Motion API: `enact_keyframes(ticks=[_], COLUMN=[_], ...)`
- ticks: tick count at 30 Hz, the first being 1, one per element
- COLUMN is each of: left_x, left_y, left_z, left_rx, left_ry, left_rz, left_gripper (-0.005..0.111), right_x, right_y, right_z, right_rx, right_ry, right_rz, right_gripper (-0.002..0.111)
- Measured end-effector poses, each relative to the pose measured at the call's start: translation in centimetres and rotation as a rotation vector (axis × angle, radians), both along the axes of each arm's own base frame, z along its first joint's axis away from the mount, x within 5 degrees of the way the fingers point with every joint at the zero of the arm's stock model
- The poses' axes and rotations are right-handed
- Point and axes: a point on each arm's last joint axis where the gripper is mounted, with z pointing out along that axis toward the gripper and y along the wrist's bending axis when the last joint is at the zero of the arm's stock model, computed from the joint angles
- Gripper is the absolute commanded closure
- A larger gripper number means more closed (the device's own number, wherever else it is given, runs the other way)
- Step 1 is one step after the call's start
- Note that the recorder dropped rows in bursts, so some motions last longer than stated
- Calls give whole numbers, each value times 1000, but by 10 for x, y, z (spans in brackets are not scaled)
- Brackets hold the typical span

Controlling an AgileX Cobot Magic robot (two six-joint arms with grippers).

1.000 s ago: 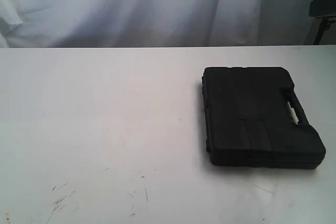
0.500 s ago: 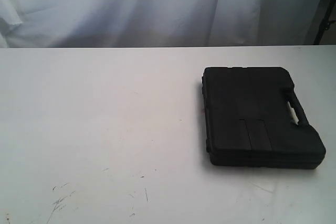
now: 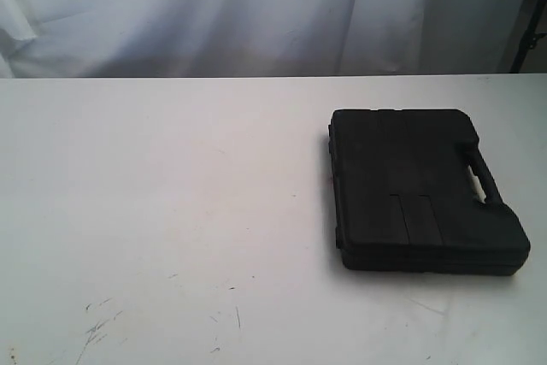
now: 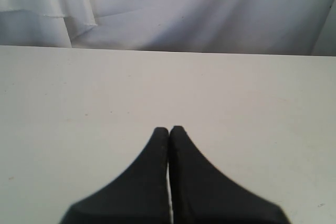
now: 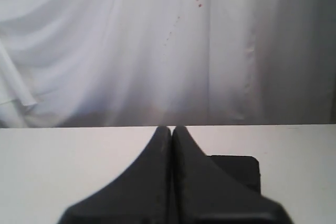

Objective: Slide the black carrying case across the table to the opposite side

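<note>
The black case (image 3: pixel 419 190) lies flat on the right half of the white table (image 3: pixel 171 185), its handle with the slot facing right. Neither arm shows in the exterior view. In the left wrist view my left gripper (image 4: pixel 169 128) is shut with nothing in it, hovering over bare table (image 4: pixel 79 93). My right gripper (image 5: pixel 172 128) is likewise shut and empty. Part of the case (image 5: pixel 239 169) shows behind one of its fingers, apart from the tips.
A white curtain (image 3: pixel 214 6) hangs behind the table's far edge. Dark scuff marks (image 3: pixel 98 326) sit near the front left. A dark stand (image 3: pixel 530 40) shows at the far right behind the table.
A dark object at the exterior view's upper right corner has gone from sight. The case has not moved.
</note>
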Motion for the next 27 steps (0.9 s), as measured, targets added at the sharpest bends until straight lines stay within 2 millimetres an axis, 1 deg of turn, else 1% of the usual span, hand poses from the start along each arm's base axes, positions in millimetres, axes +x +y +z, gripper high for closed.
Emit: enact_keyframes(ticks=[2,3,5,6,9,14,18,25,27], left_x=[0,0,0,0,0,0,0,0,0], left_y=[0,0,0,0,0,0,0,0,0], left_z=[0,0,0,0,0,0,0,0,0], left_rx=[0,0,0,0,0,0,0,0,0], left_ry=[0,0,0,0,0,0,0,0,0], left_rz=[0,0,0,0,0,0,0,0,0], left_gripper=[107,107,107,107,107,107,107,107,107], right_x=[-1,0,-2,-5,-9,-15,-14,-16,-16], right_y=[-4,-5,-8,-11,-13,-15,-15,-16,-17], right_z=[-13,-25,-39,-58,-85,-115,-126,-128,-134], right_rx=[5,7,15,11,-27,-56,-64,-92,-84], right_ry=[-17,-15,-39,-61,-77,-80,-54,-83,-90], right_rz=[-45,-72,-107,-136,-155,-164,-164,-176,-188], right_gripper=[108,108,108,108,108,108,108,108,108])
